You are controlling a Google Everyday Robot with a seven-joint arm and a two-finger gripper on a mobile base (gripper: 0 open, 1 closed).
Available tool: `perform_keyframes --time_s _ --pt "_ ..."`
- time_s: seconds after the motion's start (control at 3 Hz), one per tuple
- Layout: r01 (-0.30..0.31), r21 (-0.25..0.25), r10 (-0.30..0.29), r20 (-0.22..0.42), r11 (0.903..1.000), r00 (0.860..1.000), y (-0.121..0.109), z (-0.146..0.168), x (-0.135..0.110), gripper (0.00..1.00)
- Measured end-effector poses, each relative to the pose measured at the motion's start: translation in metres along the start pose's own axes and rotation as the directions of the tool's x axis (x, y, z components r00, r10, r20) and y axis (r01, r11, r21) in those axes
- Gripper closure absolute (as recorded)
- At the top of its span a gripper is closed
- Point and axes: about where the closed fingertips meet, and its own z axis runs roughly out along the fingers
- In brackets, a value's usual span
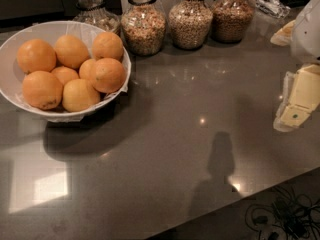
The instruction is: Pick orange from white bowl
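The white bowl (35,28) stands at the left of the dark counter and holds several oranges. The orange (108,75), deep orange with a tiny dark speck, lies on top at the bowl's right side. A paler yellowish orange (80,95) sits in front of it, and an orange with a dark bruise low down (41,90) lies at the front left. My gripper (289,119), cream-coloured, hangs at the far right edge of the view above the counter, far from the bowl and holding nothing that shows.
Several glass jars of grain (144,24) stand in a row along the back of the counter, the leftmost (95,11) right behind the bowl. The counter's front edge (235,204) runs diagonally at the lower right, with cables on the floor (285,219) below.
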Motion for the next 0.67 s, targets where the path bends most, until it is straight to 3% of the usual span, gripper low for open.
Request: perform_keyframes --time_s 0.33,0.67 --pt "0.0 0.0 0.0 0.0 1.0 1.0 0.0 0.0 0.0 0.0" --pt "-0.008 0.005 0.007 0.046 1.0 0.999 -0.005 0.006 -0.016 0.0"
